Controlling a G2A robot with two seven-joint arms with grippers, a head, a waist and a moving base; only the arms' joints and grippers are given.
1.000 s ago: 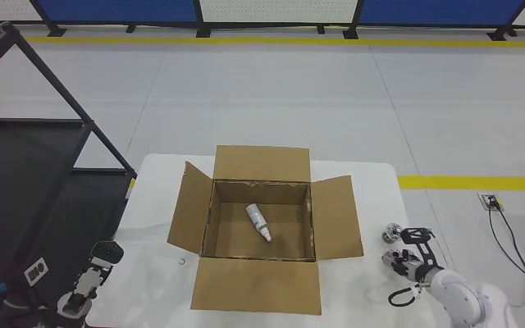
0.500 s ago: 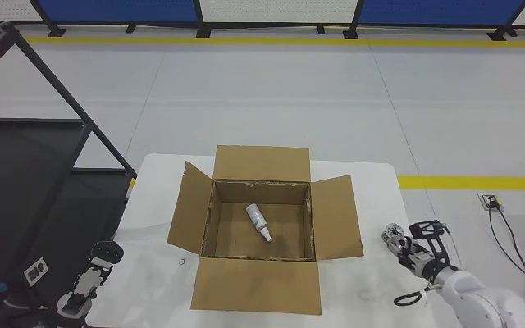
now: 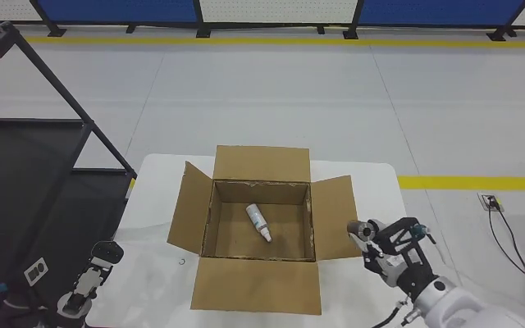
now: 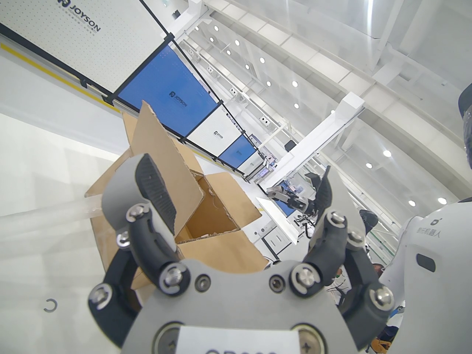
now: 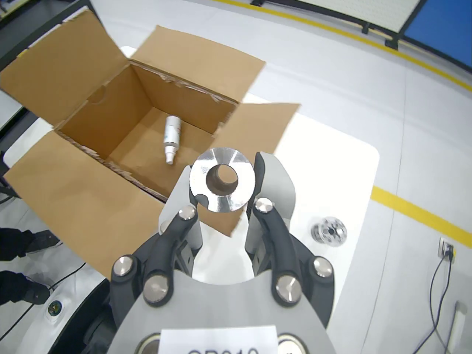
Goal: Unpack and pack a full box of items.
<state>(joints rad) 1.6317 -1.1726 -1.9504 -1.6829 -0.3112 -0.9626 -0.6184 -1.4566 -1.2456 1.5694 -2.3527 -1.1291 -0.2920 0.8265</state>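
An open cardboard box (image 3: 262, 162) stands mid-table with all flaps spread. A white spray bottle (image 3: 258, 221) lies on its floor, seen too in the right wrist view (image 5: 172, 138). My right gripper (image 3: 361, 230) hovers above the outer edge of the box's right flap, shut on a shiny metal ring (image 5: 222, 185) with a round hole through it. A second metal ring (image 5: 328, 231) lies on the white table beyond that flap. My left gripper (image 3: 105, 252) hovers above the table's near left corner; its fingers (image 4: 153, 186) are open with nothing between them.
A small split ring (image 3: 181, 261) lies on the table left of the box, also in the left wrist view (image 4: 50, 305). A black rack (image 3: 49, 164) stands off the table's left side. A cable and socket (image 3: 492, 202) lie on the floor at right.
My right gripper closed on the metal ring at the table's right side, lifted it, and carried it left toward the box's right flap. The left arm stayed still.
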